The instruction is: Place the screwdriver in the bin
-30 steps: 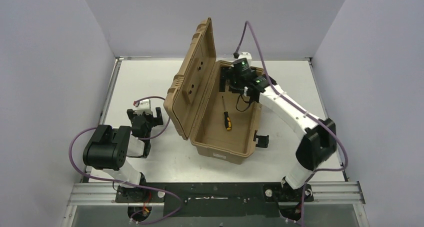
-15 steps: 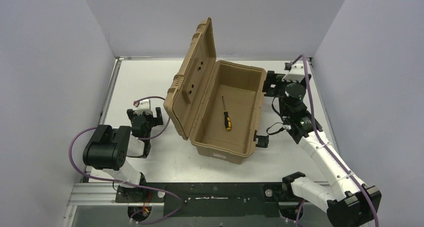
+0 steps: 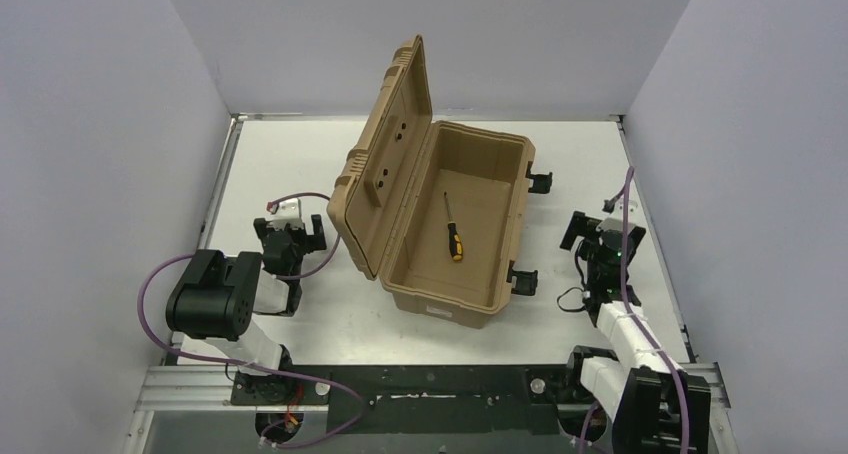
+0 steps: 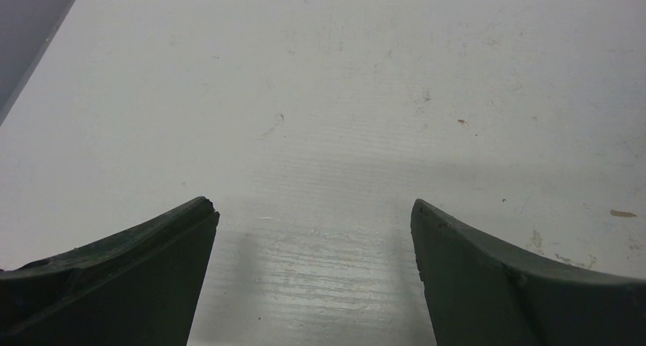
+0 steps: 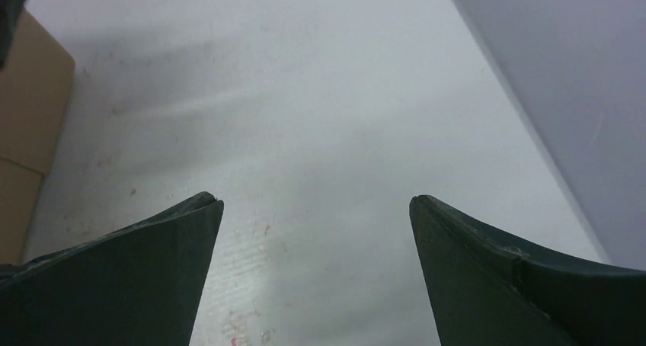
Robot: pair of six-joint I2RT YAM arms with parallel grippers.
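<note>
On the floor of the open bin (image 3: 440,309), about midway along it, lies the screwdriver (image 3: 453,236). It is flat, with the yellow-and-black handle at the near end and the thin dark shaft pointing far and slightly left. It is apart from both arms.

Bin: tan, mid-table, long axis running near to far and a little skewed. The ribbed lid (image 3: 385,164) stands raised along the left side. Two black latches (image 3: 522,279) hang on the right wall, one by the near corner and one by the far corner.

Right gripper (image 3: 600,236): right of the bin and well apart from it, over the bare white table (image 3: 280,154), close to the grey side wall (image 5: 564,94). In the wrist view the two dark fingers (image 5: 137,277) are spread wide, jaws released, with only table surface showing between them. A tan corner of the bin sits at the left edge of that view.

Left gripper (image 3: 290,236): left of the bin, near the lower edge of the lid, low over the table. In the wrist view the jaws are likewise released and wide, with scuffed white table between the tips. A purple cable (image 3: 150,284) loops off this arm toward the near left
</note>
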